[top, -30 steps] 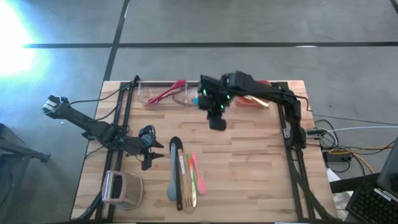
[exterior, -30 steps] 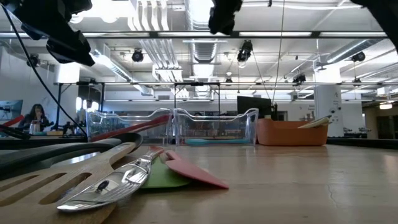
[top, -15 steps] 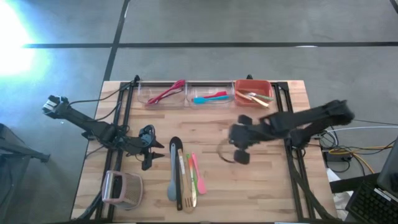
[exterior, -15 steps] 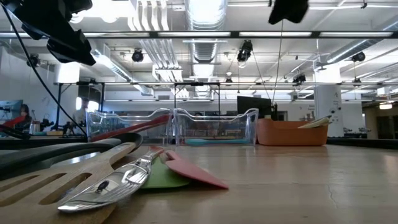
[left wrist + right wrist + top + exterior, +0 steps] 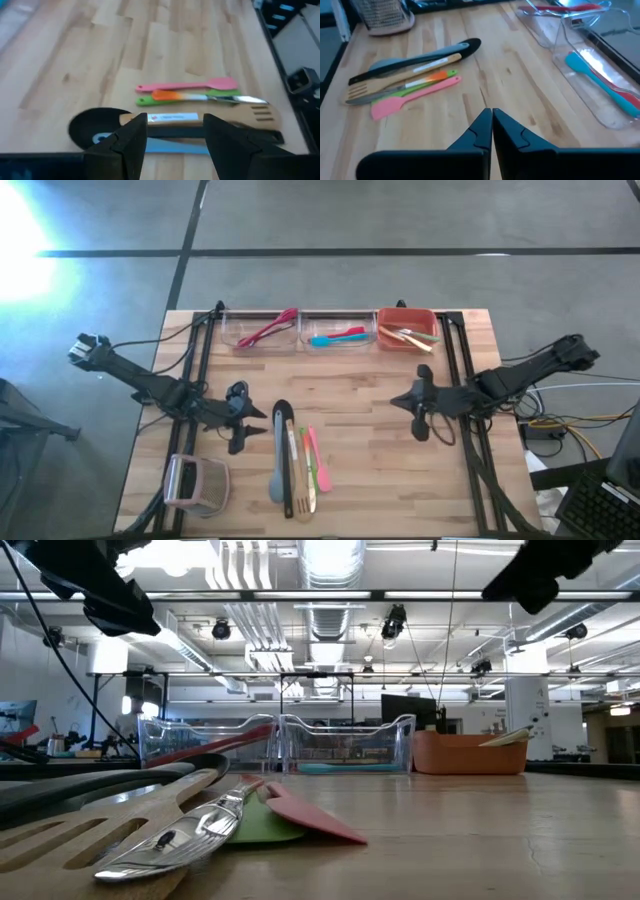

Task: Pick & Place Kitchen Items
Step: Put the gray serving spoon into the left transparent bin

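Observation:
Several slim utensils lie side by side on the wood near the table's middle: a black one [image 5: 282, 427], a grey one [image 5: 277, 478], a wooden slotted turner [image 5: 301, 488], a green one [image 5: 303, 448] and a pink spatula [image 5: 317, 460]. My left gripper [image 5: 245, 420] hovers just left of them, open; its wrist view looks over the black utensil [image 5: 95, 129] and the pink spatula [image 5: 187, 85]. My right gripper [image 5: 401, 403] is shut and empty, hovering above the table to their right. Its wrist view shows the pink spatula [image 5: 412, 98].
Along the far edge stand a clear bin with red and pink utensils [image 5: 264, 331], a clear bin with a teal and a red one [image 5: 337, 336], and an orange bin [image 5: 407, 328] with more. A boxy pinkish-white handled object [image 5: 196, 483] sits at the near left corner.
My right arm has swung away from the bins at the far edge, moving toward the table's right and near side, and now hovers over the right part of the table. The utensils and my left arm have stayed where they were.

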`<move>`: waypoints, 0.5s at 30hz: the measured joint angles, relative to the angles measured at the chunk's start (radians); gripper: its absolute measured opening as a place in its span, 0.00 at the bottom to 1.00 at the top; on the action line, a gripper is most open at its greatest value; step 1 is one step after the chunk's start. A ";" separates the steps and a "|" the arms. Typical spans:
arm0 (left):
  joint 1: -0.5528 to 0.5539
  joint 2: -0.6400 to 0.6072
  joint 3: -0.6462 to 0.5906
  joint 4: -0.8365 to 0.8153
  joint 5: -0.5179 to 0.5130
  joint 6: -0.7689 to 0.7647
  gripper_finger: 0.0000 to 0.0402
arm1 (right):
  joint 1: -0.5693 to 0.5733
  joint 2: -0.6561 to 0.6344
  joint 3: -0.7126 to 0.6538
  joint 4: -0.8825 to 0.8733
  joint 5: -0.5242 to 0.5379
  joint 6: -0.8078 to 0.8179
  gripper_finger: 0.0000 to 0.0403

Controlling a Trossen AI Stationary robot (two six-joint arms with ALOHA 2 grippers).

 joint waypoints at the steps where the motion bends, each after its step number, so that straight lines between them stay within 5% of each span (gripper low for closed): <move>1: 0.000 0.000 0.000 -0.002 0.014 0.005 0.49 | 0.000 -0.020 -0.025 0.020 0.000 -0.010 0.02; 11: 0.000 0.031 0.000 -0.038 0.112 0.018 0.49 | 0.000 -0.118 -0.145 0.048 0.000 -0.022 0.02; 15: 0.000 0.084 0.000 -0.038 0.113 -0.116 0.49 | 0.000 -0.117 -0.152 0.043 -0.001 -0.022 0.02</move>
